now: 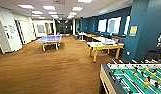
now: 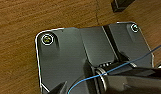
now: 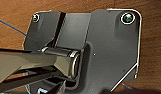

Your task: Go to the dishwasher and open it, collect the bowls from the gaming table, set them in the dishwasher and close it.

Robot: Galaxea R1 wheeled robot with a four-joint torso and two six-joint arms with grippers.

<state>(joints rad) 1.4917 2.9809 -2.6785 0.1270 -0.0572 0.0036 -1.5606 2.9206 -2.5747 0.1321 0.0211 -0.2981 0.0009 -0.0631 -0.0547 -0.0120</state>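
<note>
The gaming table (image 1: 104,46), with a white top and yellow frame and legs, stands ahead on the right by the blue wall. A small lime-green spot (image 1: 96,44) on its near end looks like one of the bowls. The other things on the top are too blurred to name. The dishwasher is out of view. Both wrist views look down on the robot's own dark plate (image 2: 71,57) (image 3: 108,45) above brown carpet. I cannot make out either gripper's state.
A green-field foosball table (image 1: 136,77) stands close at the lower right. A blue table-tennis table (image 1: 49,39) sits further off at the centre left. More tables line the blue wall on the right. Open brown carpet (image 1: 46,67) stretches ahead and to the left.
</note>
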